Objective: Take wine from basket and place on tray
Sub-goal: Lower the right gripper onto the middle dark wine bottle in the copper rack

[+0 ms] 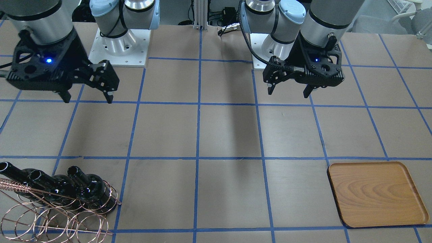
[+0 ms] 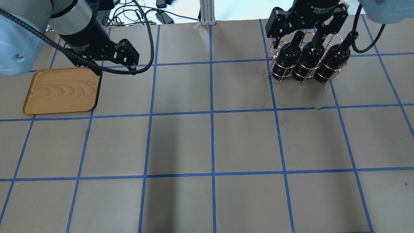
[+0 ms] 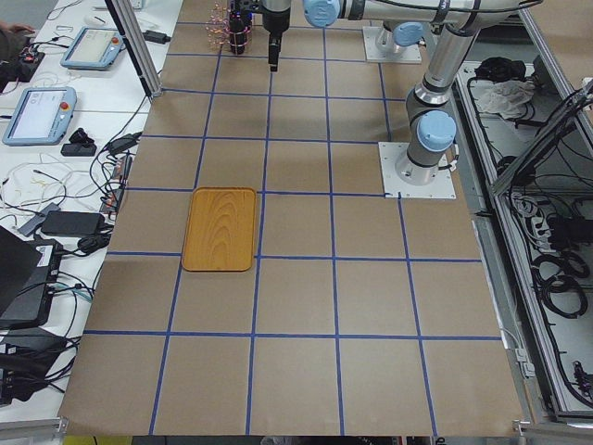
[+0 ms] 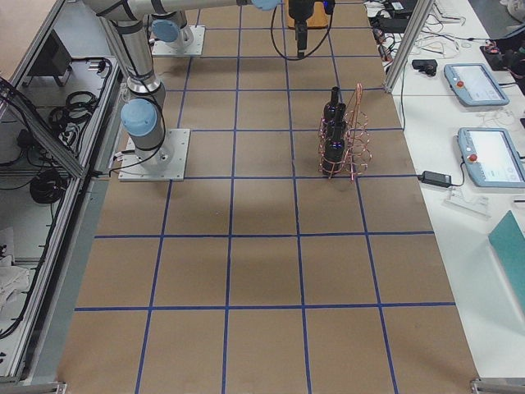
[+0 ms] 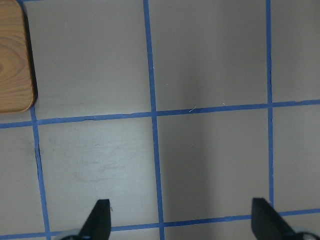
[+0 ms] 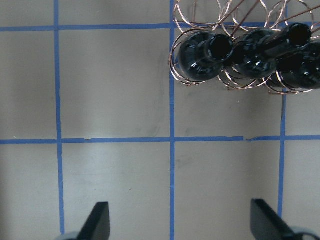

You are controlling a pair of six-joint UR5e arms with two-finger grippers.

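**Wine (image 1: 88, 189) crowded in basket (image 1: 57, 212)**

Front view: three bottles stand in the one basket; one tray (image 1: 374, 194) lies well apart from it. Left gripper (image 1: 289, 92) and right gripper (image 1: 88, 98) hang wide open, empty. Overhead: bottles stand close, so a jaw may knock a neighbour or snag wire.

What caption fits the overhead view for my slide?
Three bottles stand in the wire basket at right; the wooden tray lies bare at left.

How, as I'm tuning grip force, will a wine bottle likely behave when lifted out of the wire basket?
The wine bottle looks glossy glass: probably slippery, rigid, breakable. The basket loops hug it, so it may snag and drag the light wire along.
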